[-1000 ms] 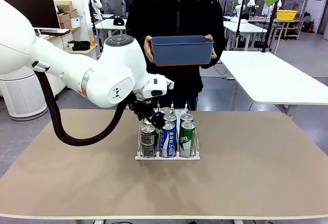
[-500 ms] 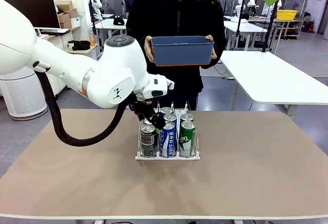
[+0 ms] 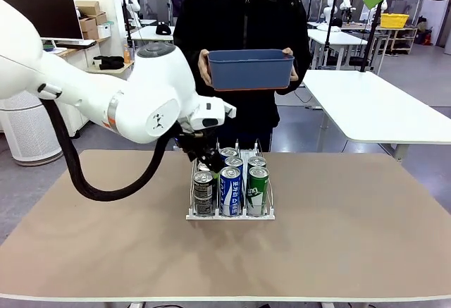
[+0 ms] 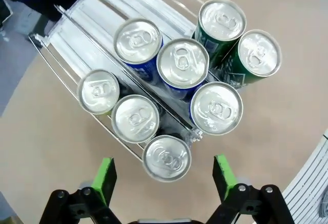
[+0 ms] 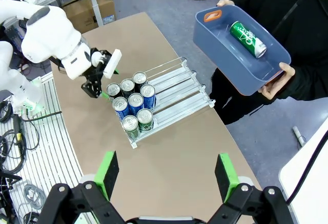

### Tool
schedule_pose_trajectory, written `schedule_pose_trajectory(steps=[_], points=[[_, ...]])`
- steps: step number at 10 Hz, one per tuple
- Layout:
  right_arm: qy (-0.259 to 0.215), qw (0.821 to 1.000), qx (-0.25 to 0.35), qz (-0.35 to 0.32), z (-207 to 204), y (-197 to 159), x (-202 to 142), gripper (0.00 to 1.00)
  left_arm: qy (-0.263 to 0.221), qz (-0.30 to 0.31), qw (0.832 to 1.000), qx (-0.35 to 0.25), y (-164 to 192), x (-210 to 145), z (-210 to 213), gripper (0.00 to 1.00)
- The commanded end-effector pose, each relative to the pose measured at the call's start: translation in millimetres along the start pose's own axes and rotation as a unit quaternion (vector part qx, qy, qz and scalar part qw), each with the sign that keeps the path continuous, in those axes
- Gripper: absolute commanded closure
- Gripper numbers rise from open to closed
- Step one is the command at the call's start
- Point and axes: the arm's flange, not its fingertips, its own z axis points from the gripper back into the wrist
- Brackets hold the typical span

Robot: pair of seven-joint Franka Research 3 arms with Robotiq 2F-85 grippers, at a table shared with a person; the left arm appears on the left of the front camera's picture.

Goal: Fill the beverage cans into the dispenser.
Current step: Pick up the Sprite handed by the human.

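The dispenser (image 3: pixel 229 216) stands mid-table with several beverage cans in its three lanes: black-grey (image 3: pixel 203 194), blue (image 3: pixel 230 192) and green (image 3: pixel 258 189). My left gripper (image 3: pixel 207 158) hangs open just over the front of the black-grey lane. From the left wrist its green pads (image 4: pixel 105 179) stand apart on either side of the nearest black-grey can (image 4: pixel 166 158), above its top and not touching it. The right gripper (image 5: pixel 167 175) is open and empty, high above the table. A person holds a blue tub (image 5: pixel 212 39) with one green can (image 5: pixel 247 38) lying in it.
The tub (image 3: pixel 250 68) is held at chest height beyond the table's far edge. The rack's far lane ends (image 5: pixel 179 83) are bare. Brown tabletop (image 3: pixel 352 237) spreads wide around the rack. A second white table (image 3: pixel 380 111) stands at the right rear.
My left arm has lifted a little and shifted slightly left over the rack. The cans, the tub and the person's hands have not moved.
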Motion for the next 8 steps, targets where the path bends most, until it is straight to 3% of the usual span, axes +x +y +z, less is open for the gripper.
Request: schedule_pose_trajectory(steps=[1, 5, 8], points=[[-0.003, 1.0, 0.004, -0.001, -0.8, 0.3, -0.2, 0.0, -0.041, -0.021, 0.998, -0.043, 30.3, -23.6, 32.5, 0.0], [-0.003, 1.0, 0.004, -0.001, -0.8, 0.3, -0.2, 0.0, -0.094, -0.045, 0.994, -0.034, 88.7, -41.1, 121.9, 0.0], [-0.003, 1.0, 0.004, -0.001, -0.8, 0.3, -0.2, 0.0, -0.125, -0.057, 0.99, -0.017, 110.8, -35.0, 194.6, 0.0]])
